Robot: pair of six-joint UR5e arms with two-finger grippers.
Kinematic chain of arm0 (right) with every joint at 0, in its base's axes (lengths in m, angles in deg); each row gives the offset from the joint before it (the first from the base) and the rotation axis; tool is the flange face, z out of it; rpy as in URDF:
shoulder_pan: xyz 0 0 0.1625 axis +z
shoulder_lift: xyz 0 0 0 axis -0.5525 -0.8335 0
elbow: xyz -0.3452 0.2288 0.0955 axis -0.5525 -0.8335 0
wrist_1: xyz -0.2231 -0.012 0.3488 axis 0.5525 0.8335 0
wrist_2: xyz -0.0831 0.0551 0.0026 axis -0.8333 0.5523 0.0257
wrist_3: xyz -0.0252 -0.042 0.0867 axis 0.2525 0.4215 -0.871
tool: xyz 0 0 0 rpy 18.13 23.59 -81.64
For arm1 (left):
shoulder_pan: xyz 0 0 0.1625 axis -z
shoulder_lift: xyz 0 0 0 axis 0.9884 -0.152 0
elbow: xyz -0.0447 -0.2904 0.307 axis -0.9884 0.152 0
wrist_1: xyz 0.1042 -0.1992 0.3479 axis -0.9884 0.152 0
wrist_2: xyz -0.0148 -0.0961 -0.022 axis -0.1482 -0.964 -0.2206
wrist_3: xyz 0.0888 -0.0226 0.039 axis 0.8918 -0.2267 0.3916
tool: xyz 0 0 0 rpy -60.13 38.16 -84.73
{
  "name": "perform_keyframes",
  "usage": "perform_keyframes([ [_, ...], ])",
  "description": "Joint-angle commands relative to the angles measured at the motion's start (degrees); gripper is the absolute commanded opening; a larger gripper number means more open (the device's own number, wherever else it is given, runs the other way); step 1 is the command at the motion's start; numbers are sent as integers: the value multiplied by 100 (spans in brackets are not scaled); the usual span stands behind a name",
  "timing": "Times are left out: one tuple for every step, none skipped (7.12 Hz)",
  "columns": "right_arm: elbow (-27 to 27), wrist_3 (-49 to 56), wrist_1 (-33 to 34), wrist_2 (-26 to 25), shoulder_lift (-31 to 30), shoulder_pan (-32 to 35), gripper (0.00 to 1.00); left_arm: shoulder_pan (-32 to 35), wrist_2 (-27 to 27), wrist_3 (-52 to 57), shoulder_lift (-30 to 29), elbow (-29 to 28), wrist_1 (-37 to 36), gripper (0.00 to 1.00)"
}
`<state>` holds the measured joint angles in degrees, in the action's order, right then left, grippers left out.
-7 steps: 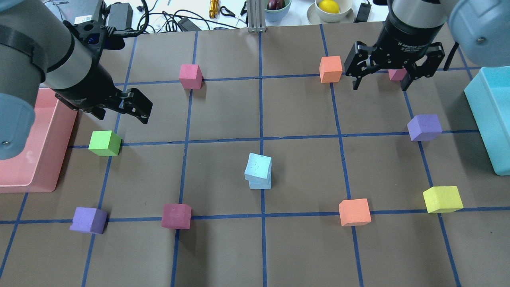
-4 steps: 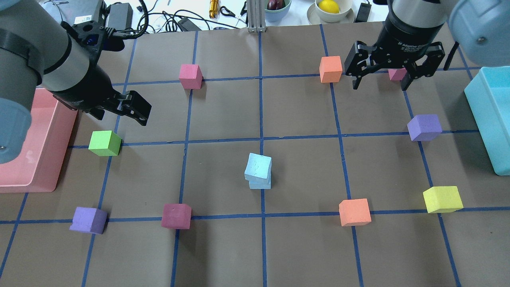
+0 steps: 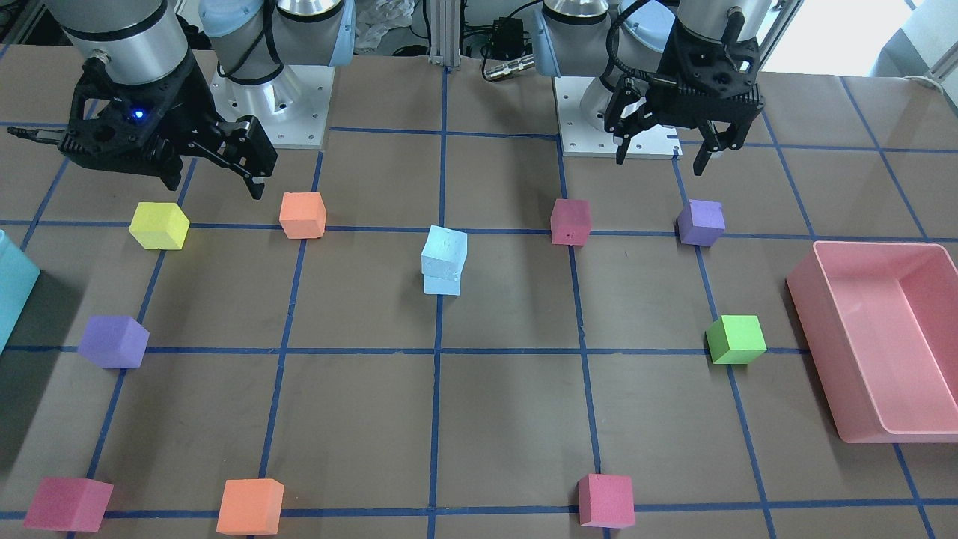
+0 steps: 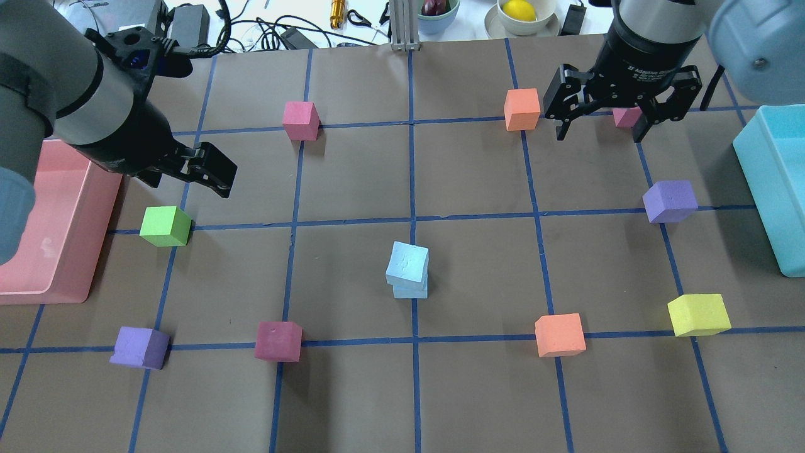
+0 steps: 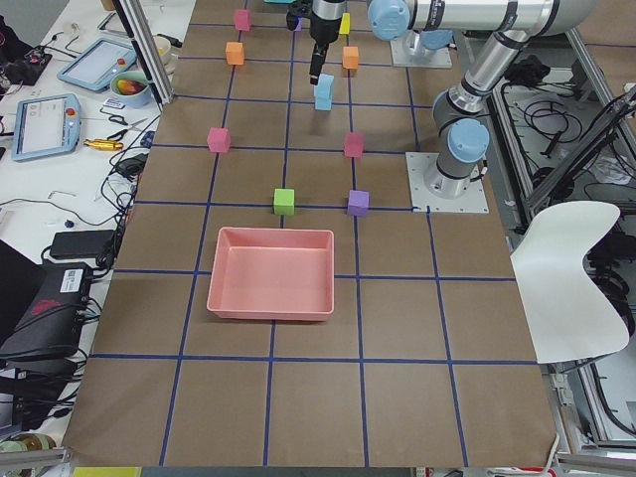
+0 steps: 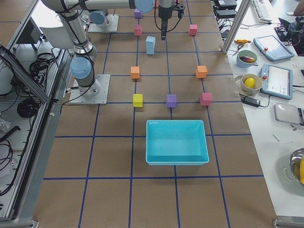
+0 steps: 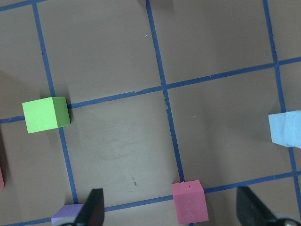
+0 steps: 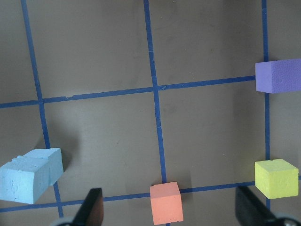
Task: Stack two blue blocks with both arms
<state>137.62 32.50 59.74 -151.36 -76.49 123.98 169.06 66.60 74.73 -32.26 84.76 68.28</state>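
The two pale blue blocks stand stacked near the table's middle, the top block (image 4: 407, 263) sitting slightly askew on the bottom one (image 4: 410, 291). The stack also shows in the front-facing view (image 3: 444, 254) and at the edge of both wrist views (image 7: 286, 128) (image 8: 28, 176). My left gripper (image 4: 188, 184) is open and empty, raised at the left above the green cube, far from the stack. My right gripper (image 4: 599, 135) is open and empty, raised at the back right. Nothing touches the stack.
A pink tray (image 4: 63, 251) lies at the left edge and a teal bin (image 4: 777, 189) at the right. Loose cubes ring the stack: green (image 4: 165, 226), purple (image 4: 670, 201) (image 4: 139, 347), maroon (image 4: 278, 341), orange (image 4: 560, 335) (image 4: 522, 109), yellow (image 4: 698, 314), pink (image 4: 300, 121).
My left arm has shifted only slightly, its gripper still open. The right gripper and the blue stack have not visibly moved.
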Motion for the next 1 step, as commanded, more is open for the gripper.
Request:
perform_keyframes([
  [0,0,0,-4,0,0,100,9,-1,-3,82,14,74,100],
])
